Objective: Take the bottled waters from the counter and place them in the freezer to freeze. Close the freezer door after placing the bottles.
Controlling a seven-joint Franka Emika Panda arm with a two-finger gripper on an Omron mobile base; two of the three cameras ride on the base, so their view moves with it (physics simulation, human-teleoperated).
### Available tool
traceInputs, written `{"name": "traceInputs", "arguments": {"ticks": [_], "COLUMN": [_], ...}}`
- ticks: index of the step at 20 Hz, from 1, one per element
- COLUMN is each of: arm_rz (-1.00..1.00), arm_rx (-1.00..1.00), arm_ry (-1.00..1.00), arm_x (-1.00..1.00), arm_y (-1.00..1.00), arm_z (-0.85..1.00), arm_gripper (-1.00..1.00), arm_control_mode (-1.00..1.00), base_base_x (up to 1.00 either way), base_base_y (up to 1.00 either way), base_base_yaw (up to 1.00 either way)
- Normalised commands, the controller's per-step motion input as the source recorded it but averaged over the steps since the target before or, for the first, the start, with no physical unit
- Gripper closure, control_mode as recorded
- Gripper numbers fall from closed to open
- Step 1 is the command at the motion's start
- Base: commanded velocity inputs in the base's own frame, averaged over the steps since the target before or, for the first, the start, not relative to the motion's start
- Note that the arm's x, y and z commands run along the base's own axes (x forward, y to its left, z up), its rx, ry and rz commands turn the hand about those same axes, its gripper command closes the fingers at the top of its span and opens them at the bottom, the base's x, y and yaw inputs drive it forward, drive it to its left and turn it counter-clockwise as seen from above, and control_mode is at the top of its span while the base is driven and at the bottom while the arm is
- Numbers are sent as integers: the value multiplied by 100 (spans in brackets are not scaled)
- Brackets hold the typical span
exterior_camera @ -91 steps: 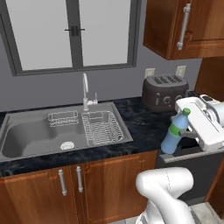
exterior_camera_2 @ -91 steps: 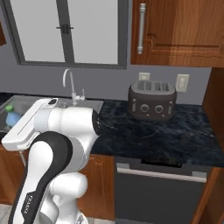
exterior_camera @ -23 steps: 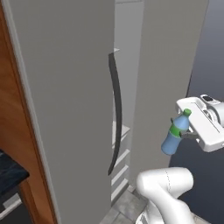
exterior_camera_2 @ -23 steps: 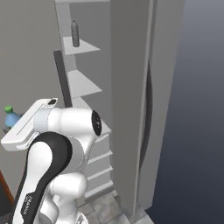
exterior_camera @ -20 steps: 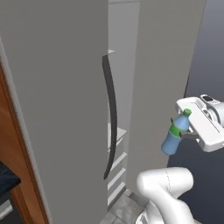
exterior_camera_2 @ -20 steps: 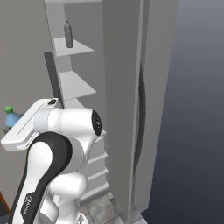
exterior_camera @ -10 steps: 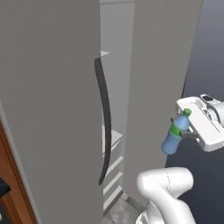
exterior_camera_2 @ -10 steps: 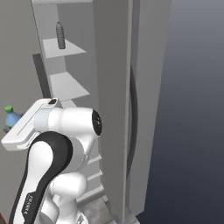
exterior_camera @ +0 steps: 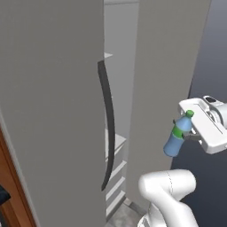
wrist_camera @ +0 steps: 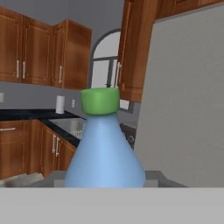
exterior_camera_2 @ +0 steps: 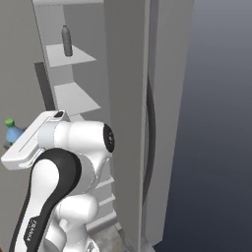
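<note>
My gripper (exterior_camera: 189, 135) is shut on the pale blue bottled water (exterior_camera: 177, 138) with a green cap, holding it upright to the right of the freezer (exterior_camera: 116, 146). The same bottle (exterior_camera_2: 12, 131) peeks out at the left edge behind my arm, and it looms close in the hand view (wrist_camera: 105, 151). The freezer door (exterior_camera: 164, 88) stands open, and white shelves (exterior_camera_2: 76, 96) show inside. A grey-clear bottle (exterior_camera_2: 66, 41) stands on the top shelf. In the hand view the black counter (wrist_camera: 26, 114) lies far behind.
The left-hand grey door (exterior_camera: 48, 111) with its long dark handle (exterior_camera: 106, 128) is close on the left. The open door's panel (exterior_camera_2: 125, 98) juts toward me, its handle (exterior_camera_2: 150, 142) on the right face. Brown cupboards (wrist_camera: 43, 52) line the far wall.
The whole picture has shifted: the base has left the sink counter and keeps swinging in front of the fridge, so the open compartment drifts leftward. The blue bottle stays gripped.
</note>
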Motion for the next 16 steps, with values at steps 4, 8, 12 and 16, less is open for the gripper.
{"name": "traceInputs", "arguments": {"ticks": [4,8,12,16], "arm_rz": [0,0,0,0], "arm_rx": [0,0,0,0], "arm_ry": [0,0,0,0], "arm_x": [0,0,0,0], "arm_y": [0,0,0,0], "arm_z": [0,0,0,0], "arm_gripper": [100,100,100,100], "arm_control_mode": [100,100,100,100], "base_base_x": [44,53,28,9], "base_base_y": [0,0,0,0], "base_base_yaw": [0,0,0,0]}}
